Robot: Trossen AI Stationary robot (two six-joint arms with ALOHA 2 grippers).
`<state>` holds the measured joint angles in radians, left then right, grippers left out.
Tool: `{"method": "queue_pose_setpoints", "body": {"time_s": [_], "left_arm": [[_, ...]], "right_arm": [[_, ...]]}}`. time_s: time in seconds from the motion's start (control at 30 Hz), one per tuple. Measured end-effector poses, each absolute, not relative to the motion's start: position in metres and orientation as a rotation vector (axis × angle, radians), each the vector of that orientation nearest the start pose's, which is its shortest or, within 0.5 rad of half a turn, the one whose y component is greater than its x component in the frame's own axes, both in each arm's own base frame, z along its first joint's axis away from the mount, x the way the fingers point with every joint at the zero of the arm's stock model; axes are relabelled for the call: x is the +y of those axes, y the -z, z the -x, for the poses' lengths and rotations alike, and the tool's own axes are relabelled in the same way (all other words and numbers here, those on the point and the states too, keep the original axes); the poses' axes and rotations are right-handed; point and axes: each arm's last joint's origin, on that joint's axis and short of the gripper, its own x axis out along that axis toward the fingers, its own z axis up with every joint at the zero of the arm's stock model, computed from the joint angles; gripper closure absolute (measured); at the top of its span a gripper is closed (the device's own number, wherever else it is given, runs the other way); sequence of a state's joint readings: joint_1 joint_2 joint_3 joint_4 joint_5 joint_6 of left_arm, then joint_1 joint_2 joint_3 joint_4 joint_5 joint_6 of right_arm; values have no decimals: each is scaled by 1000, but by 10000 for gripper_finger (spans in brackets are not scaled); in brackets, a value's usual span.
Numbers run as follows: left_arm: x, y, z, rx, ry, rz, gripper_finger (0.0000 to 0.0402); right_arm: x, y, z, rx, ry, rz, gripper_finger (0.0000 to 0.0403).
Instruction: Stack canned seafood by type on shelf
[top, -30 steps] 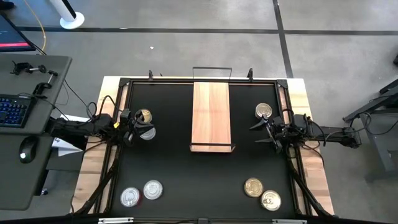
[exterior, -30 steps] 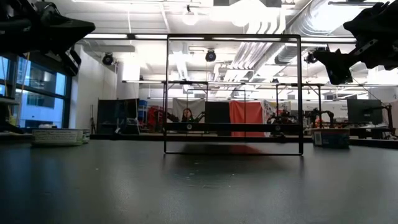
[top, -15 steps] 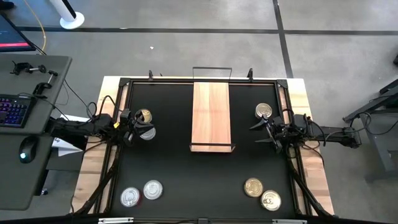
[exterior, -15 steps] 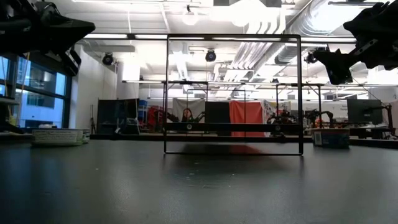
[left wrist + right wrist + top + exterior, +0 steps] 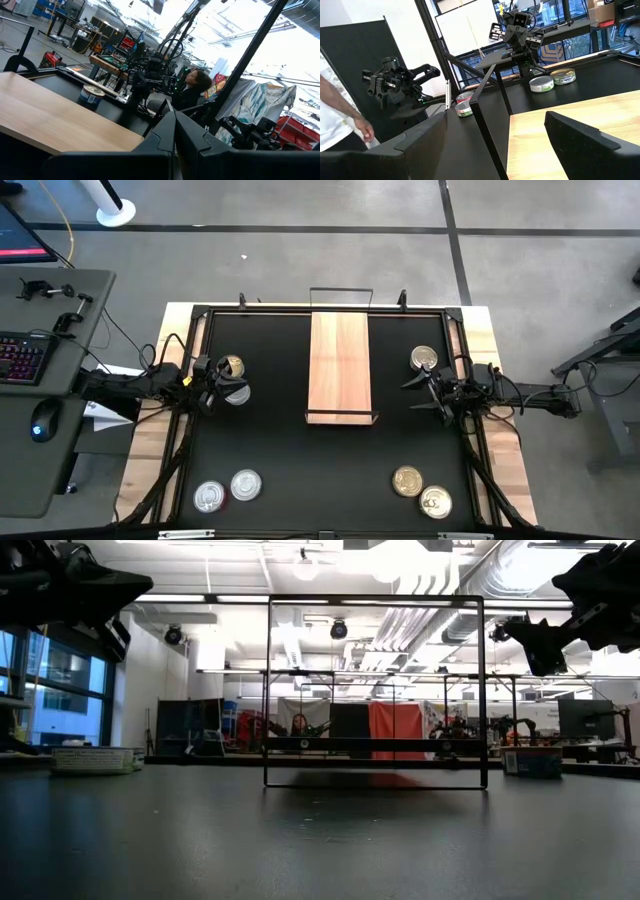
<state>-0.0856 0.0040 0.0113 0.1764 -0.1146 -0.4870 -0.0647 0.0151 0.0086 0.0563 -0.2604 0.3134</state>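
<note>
Seven round tins are spread over the black bench (image 5: 300,470); none is on the light-wood shelf (image 5: 339,364), which lies bare at the middle. A gold-lidded tin (image 5: 231,366) and a silver-lidded tin (image 5: 237,393) are seen touching just beside the left tool (image 5: 213,385). Another gold-lidded tin (image 5: 424,358) sits just beside the right tool (image 5: 418,393). Two silver tins (image 5: 228,490) lie at the near left corner and two gold tins (image 5: 420,490) at the near right.

The tins are judged rigid, fairly light and smooth-walled, so slipping is likely. A hold across the low side wall, from above, is judged best, since little height is offered.

The left tool is shown closed and empty in its wrist view, its fingers (image 5: 170,135) pressed together. The right tool is held wide apart, its fingers (image 5: 580,140) well separated, gripping nothing.

Labels cannot be read. In the low view tins can be made out at the left and right, and the tools are cut off at the top edge.
</note>
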Motion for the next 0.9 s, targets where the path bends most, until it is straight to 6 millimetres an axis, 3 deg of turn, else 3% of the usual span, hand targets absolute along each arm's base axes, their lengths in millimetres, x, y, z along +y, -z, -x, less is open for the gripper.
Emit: {"method": "queue_pose_setpoints", "body": {"time_s": [0.53,0.67,0.77,0.9], "left_arm": [[-5,-186,-95,-212,24,517,402],[-3,-195,-93,-315,4,585,402],[0,-206,-90,-454,-21,741,402],[-4,-238,-92,-530,86,709,401]], "right_arm": [[1,-171,-97,-18,-202,-305,77],[1,-171,-97,-18,-202,-304,77],[1,-171,-97,-19,-202,-305,77],[1,-171,-97,-18,-201,-305,77]]}}
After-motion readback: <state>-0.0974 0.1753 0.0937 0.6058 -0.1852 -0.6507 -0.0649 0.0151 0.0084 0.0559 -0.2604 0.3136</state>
